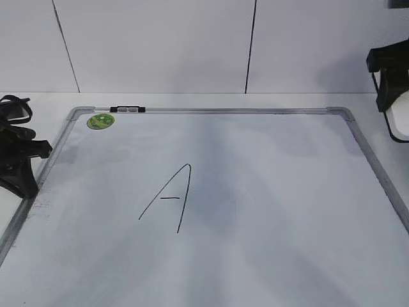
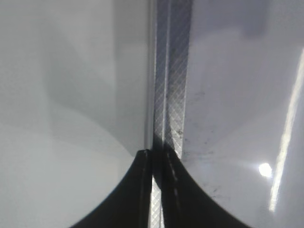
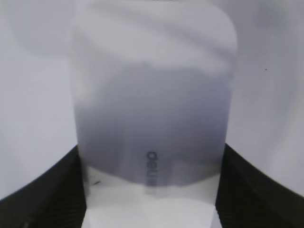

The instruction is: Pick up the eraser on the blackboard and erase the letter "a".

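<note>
Right now I am seeing the white rounded-rectangular plastic eraser (image 3: 153, 114) sitting between the two black fingers (image 3: 42, 194) of my right gripper (image 3: 152, 199) in the right wrist view, the jaws clamped against its long sides and small grey lettering showing on its top face. Relative to the large white dry-erase blackboard with the silver-grey metal frame (image 1: 211, 110), that gripper (image 1: 391, 77) is hanging off the far right corner, up at the edge of the exterior view; the eraser itself is not making itself out there.

On the board, one tall angular capital "A" in thin black marker (image 1: 167, 199) is lying a little left of the middle. I am finding no small cursive "a" anywhere on the board.

A round green sticker (image 1: 100, 120) is sitting in the board's far left corner, and a small black-and-grey clip (image 1: 127, 109) is lying on the far rail just beside it.

My left gripper (image 2: 156, 190) is resting at the board's left rail (image 2: 168, 71), its black fingers (image 2: 128, 199) drawn together with only a thin slit between them, holding nothing. In the exterior view it (image 1: 18, 160) is sitting just outside that rail.
</note>
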You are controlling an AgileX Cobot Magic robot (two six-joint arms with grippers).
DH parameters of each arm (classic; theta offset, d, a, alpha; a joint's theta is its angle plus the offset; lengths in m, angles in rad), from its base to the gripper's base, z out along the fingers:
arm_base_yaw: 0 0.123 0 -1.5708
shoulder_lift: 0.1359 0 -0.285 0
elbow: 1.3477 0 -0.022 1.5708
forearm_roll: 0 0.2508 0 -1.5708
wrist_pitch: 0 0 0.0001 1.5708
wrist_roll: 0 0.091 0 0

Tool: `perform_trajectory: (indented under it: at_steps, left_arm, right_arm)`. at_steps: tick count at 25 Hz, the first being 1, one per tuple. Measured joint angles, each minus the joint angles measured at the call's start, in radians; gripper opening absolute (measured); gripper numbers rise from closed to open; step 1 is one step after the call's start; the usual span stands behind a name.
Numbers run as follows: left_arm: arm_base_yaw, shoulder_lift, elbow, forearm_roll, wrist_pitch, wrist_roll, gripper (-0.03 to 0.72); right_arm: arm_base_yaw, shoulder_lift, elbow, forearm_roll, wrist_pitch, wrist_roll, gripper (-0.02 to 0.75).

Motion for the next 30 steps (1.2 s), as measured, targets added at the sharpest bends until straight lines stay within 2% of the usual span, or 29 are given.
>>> perform_trajectory:
  at_steps: [20,30]
  left_arm:
    - [0.0,0.0,0.0,-0.004,0.0,0.0,0.016]
    - [0.0,0.0,0.0,-0.008,0.001,0.0,0.016]
  right_arm:
    - [-0.013,0.295,0.0,0.035,-0.026,-0.042,0.559]
    - [-0.099,0.316,0.0,0.117,-0.027,-0.09,0.559]
